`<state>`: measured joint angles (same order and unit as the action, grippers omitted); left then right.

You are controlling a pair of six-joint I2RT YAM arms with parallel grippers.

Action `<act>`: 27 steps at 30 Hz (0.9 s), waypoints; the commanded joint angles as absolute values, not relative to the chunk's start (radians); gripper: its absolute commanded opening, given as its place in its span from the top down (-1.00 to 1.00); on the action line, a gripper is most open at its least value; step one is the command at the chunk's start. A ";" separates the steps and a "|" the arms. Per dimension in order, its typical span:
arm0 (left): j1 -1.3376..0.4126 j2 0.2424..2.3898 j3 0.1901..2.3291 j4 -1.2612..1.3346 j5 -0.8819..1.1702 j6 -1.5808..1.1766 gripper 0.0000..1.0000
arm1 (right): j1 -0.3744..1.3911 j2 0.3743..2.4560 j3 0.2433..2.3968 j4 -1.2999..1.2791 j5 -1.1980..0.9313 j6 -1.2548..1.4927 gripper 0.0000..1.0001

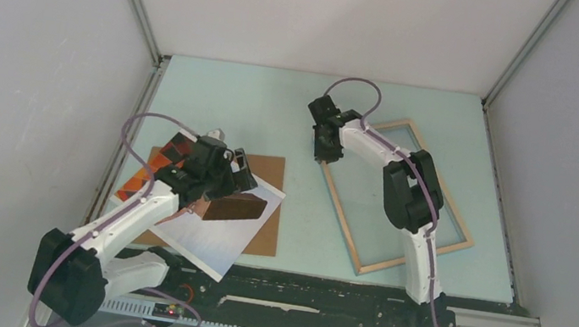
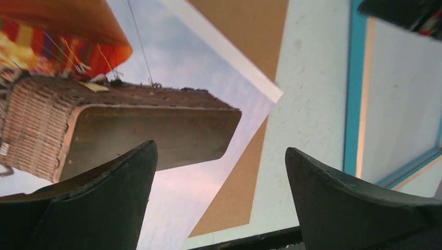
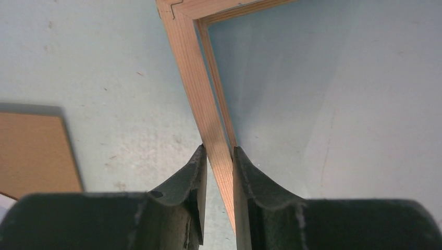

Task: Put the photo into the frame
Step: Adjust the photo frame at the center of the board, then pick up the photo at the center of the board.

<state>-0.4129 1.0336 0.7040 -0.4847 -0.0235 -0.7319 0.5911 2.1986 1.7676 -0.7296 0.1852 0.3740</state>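
Wood frame (image 3: 195, 73) rail clamped in right end effector (image 3: 219, 152); left end effector (image 2: 220, 148) spread wide over photo (image 2: 182, 67)

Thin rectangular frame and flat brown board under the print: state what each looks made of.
Thin rectangular frame: light bare-looking wood, with straight grain and a jointed corner; edge painted blue. Flat brown board: probably matte fibreboard or card, uniform, no grain visible.
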 commanded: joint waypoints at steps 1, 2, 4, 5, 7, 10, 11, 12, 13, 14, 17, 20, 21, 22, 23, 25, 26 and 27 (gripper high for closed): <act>-0.407 1.086 0.656 -0.419 0.038 -0.797 -0.99 | 0.590 2.194 1.882 -0.785 0.123 0.441 0.33; -0.407 1.095 0.649 -0.413 0.032 -0.799 -1.00 | 0.591 2.183 1.891 -0.793 0.110 0.433 0.19; -0.407 1.102 0.628 -0.391 0.027 -0.805 -1.00 | 0.592 2.152 1.907 -0.820 0.095 0.420 -0.08; -0.407 1.105 0.618 -0.377 0.028 -0.811 -1.00 | 0.596 2.135 1.912 -0.839 0.090 0.414 -0.21; -0.408 1.109 0.597 -0.357 0.032 -0.825 -1.00 | 0.605 2.087 1.889 -0.861 0.072 0.398 -0.42; -0.407 1.104 0.554 -0.328 0.027 -0.854 -1.00 | 0.628 2.008 1.786 -0.828 -0.066 0.400 -0.53; -0.407 1.100 0.535 -0.314 0.025 -0.866 -1.00 | 0.633 1.982 1.730 -0.779 -0.156 0.421 -0.53; -0.407 1.095 0.515 -0.300 0.023 -0.877 -1.00 | 0.636 1.960 1.664 -0.714 -0.258 0.450 -0.52; -0.407 1.091 0.499 -0.288 0.021 -0.889 -1.00 | 0.636 1.946 1.604 -0.643 -0.365 0.485 -0.47; -0.407 1.085 0.482 -0.277 0.023 -0.896 -1.00 | 0.633 1.938 1.549 -0.570 -0.440 0.524 -0.41; -0.407 1.071 0.434 -0.247 0.026 -0.916 -1.00 | 0.621 1.948 1.447 -0.420 -0.551 0.615 -0.36; -0.407 1.065 0.403 -0.226 0.039 -0.923 -1.00 | 0.608 1.978 1.408 -0.353 -0.626 0.660 -0.31; -0.407 1.062 0.397 -0.226 0.040 -0.923 -1.00 | 0.606 1.983 1.398 -0.342 -0.630 0.663 -0.31; -0.407 1.059 0.391 -0.224 0.036 -0.922 -1.00 | 0.606 1.989 1.390 -0.333 -0.630 0.664 -0.31; -0.407 1.056 0.384 -0.221 0.037 -0.922 -1.00 | 0.605 1.996 1.383 -0.328 -0.628 0.664 -0.30; -0.407 1.047 0.368 -0.203 0.039 -0.926 -1.00 | 0.601 2.023 1.372 -0.316 -0.628 0.656 -0.29; -0.407 1.044 0.361 -0.193 0.047 -0.928 -1.00 | 0.594 2.034 1.365 -0.317 -0.617 0.653 -0.27; -0.407 1.040 0.356 -0.185 0.056 -0.927 -1.00 | 0.587 2.042 1.352 -0.307 -0.610 0.657 -0.27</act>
